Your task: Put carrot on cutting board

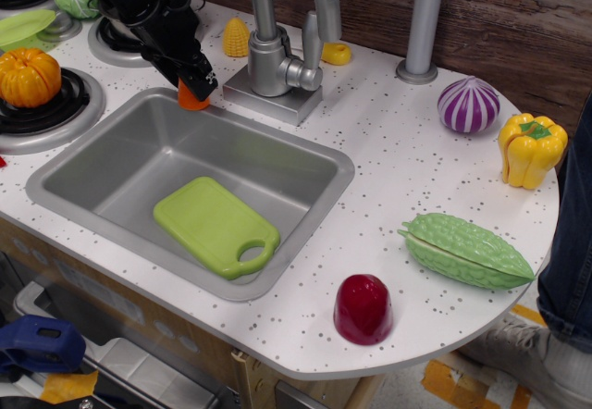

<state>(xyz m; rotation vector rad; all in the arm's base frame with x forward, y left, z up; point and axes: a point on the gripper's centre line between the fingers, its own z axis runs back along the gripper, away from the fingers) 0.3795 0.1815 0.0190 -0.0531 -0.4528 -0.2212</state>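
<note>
- The black tool (196, 83) is gripping the carrot (192, 97) at the sink's (305, 196) back rim.
- The cutting board (215, 225) is lying flat inside the sink, well apart from the carrot.
- The faucet (276, 34) is standing just beside the tool on the counter (407, 168).

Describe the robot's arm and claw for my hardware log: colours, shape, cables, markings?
The arm is black and blocky, with glossy dark housings and thin black cables looping near its upper part. The claw has black fingers; one finger carries small white markings, too small to read. No other colours show on it.
</note>
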